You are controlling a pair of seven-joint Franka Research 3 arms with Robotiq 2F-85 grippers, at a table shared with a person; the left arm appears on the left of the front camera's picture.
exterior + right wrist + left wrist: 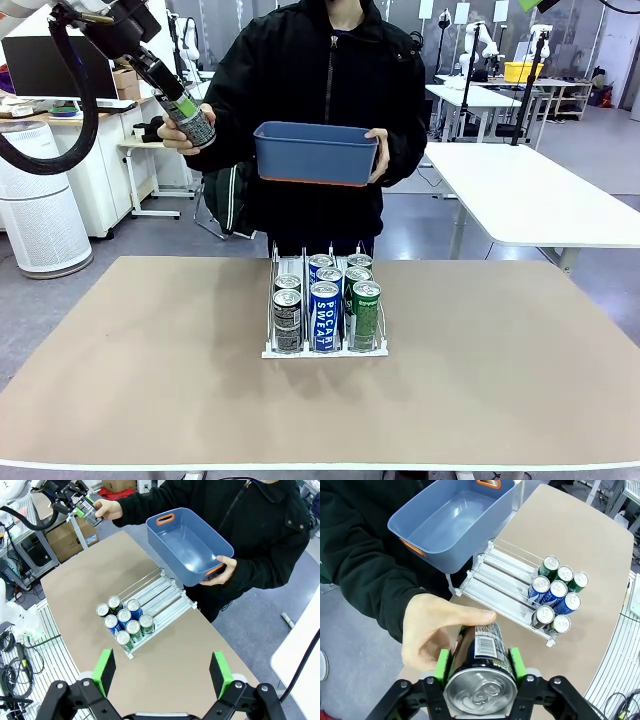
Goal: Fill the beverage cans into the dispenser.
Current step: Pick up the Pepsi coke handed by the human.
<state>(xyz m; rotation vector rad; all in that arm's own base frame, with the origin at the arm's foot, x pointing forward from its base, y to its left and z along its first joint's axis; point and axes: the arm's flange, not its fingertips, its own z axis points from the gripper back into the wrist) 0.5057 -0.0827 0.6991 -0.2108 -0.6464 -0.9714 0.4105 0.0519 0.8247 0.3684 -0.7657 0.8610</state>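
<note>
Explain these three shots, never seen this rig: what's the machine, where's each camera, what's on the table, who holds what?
Two white robot arms work at a tan table opposite a person in a black jacket. One camera sits between the arms looking across; the other two ride on the wrists, looking along the green-padded fingers. On the table stands a clear three-lane wire can rack with eight slim drink cans. The left gripper is shut on a dark can with a silver top, which the person's hand also touches. Their other hand holds an empty blue plastic tub. The right gripper hangs open.
</note>
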